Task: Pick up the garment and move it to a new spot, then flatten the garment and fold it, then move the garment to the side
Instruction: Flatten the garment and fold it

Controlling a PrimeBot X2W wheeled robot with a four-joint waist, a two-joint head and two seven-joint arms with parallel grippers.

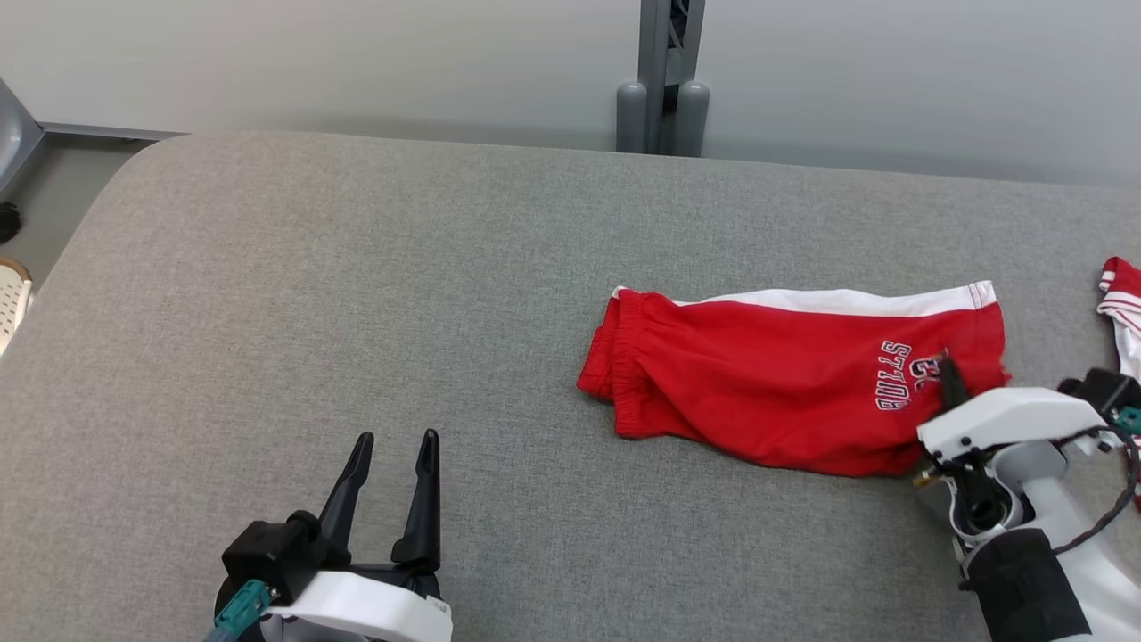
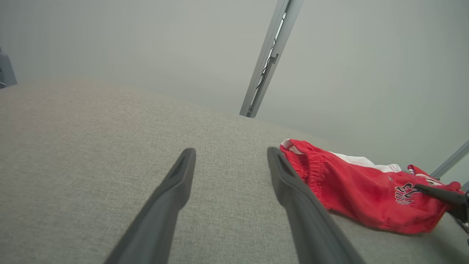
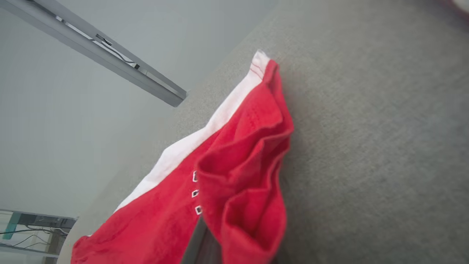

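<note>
Red white-banded cloth shorts [image 1: 784, 392] lie lengthwise across the grey fabric desk [image 1: 357, 294], right end pinched in the clenched right claw [image 1: 950, 382] (released left claw [image 1: 397, 437] sits well off the waistband end)

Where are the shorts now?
The red shorts lie right of centre on the grey table in the head view; the right gripper pinches their lettered right end.

On the table [image 1: 357, 312], the garment [image 1: 784, 383] lies toward 3 o'clock of centre, with the right gripper [image 1: 950, 379] at its 3 o'clock end. Another cloth [image 1: 1121, 303] lies further out at 3 o'clock. The left gripper [image 1: 397, 437] sits at 7 o'clock, well apart.
</note>
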